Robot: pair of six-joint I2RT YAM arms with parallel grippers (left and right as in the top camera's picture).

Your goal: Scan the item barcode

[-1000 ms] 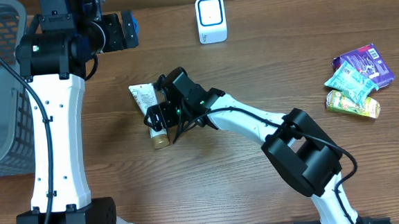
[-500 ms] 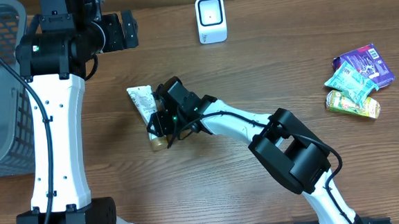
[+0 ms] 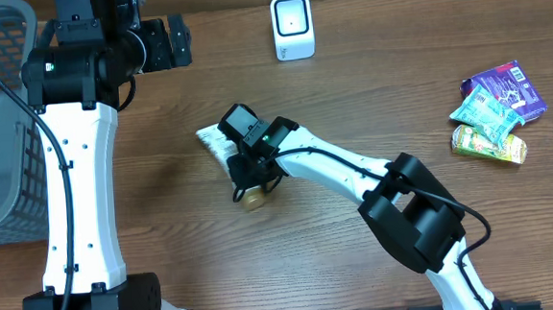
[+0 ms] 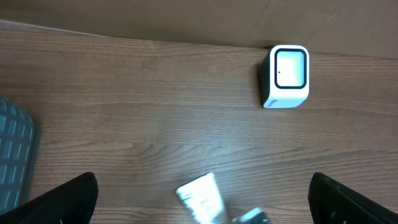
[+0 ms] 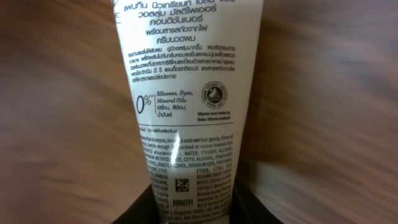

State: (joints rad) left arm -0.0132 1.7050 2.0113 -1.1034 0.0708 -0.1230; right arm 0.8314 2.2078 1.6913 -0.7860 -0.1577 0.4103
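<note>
On the table, seen from overhead, the right gripper (image 3: 247, 168) pinches the tube (image 3: 214, 140), well apart from the scanner (image 3: 293, 26); the left gripper (image 3: 175, 43) stands spread. The left wrist view shows nothing before the scanner. The right wrist view shows the tube's print between the fingers; the pickup looks done and scanning remains.

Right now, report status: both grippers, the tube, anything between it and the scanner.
Left gripper open, empty. Right gripper shut on cream tube, near its cap. Nothing lies between tube and white scanner.
</note>
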